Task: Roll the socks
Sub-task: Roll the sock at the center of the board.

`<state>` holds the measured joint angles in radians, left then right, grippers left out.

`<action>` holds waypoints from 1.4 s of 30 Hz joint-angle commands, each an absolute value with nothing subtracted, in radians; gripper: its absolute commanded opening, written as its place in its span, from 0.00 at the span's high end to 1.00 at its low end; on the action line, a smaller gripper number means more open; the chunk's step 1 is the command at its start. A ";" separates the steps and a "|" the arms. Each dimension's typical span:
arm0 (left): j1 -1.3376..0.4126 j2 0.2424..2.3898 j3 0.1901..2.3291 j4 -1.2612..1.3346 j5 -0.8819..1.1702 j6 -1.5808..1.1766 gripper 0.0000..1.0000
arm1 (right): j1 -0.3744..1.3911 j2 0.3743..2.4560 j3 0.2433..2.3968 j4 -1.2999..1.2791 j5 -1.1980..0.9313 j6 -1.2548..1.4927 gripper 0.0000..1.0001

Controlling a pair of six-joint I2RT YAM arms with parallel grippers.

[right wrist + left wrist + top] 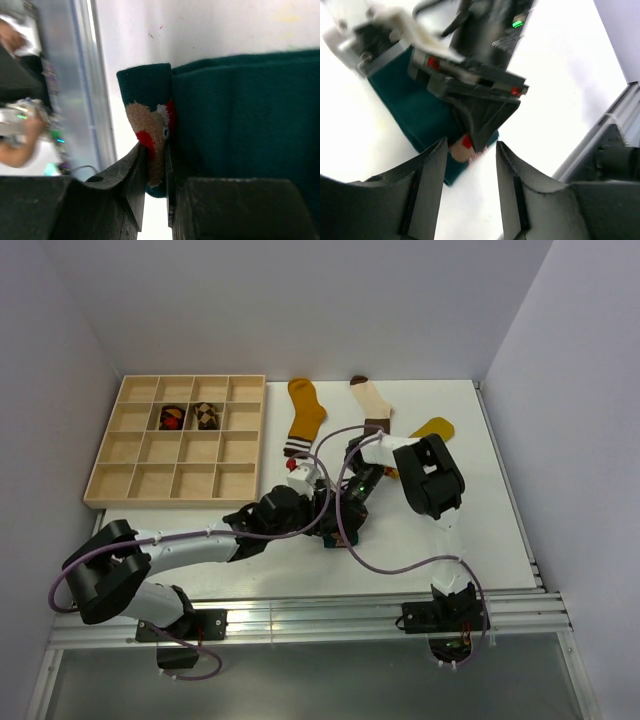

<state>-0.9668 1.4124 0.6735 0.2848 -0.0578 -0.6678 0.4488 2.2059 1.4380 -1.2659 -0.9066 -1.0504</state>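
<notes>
A teal sock (412, 110) lies flat on the white table, mostly hidden under the arms in the top view (333, 539). Its folded end carries a tan and red patch (150, 130). My right gripper (156, 152) is shut on that folded end. In the left wrist view my left gripper (470, 146) is open just in front of the same end, with that end and bare table showing between its fingers. Further back lie a mustard sock (305, 415), a cream sock with brown bands (372, 405) and a yellow sock (432, 428).
A wooden compartment tray (135, 480) stands at the back left, with two rolled socks (172, 418) (207, 417) in its cells. A metal rail (350, 615) runs along the table's near edge, close to the teal sock. Cables loop over the arms.
</notes>
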 commanded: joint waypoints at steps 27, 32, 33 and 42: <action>-0.985 1.680 0.706 0.604 0.126 -0.436 0.47 | 0.347 2.330 1.512 -1.299 -0.828 -0.873 0.80; -0.985 1.735 0.759 0.561 0.146 -0.416 0.49 | 0.347 2.333 1.520 -1.296 -0.822 -0.862 0.79; -0.985 1.749 0.759 0.564 0.143 -0.413 0.50 | 0.347 2.332 1.520 -1.299 -0.822 -0.862 0.80; -0.957 1.795 0.730 0.592 0.207 -0.433 0.59 | 0.347 2.318 1.511 -1.287 -0.816 -0.854 0.80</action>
<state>-0.9737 1.7821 0.7364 0.5629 0.1555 -0.4316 0.3511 2.3157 1.5002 -1.3777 -0.8909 -0.8448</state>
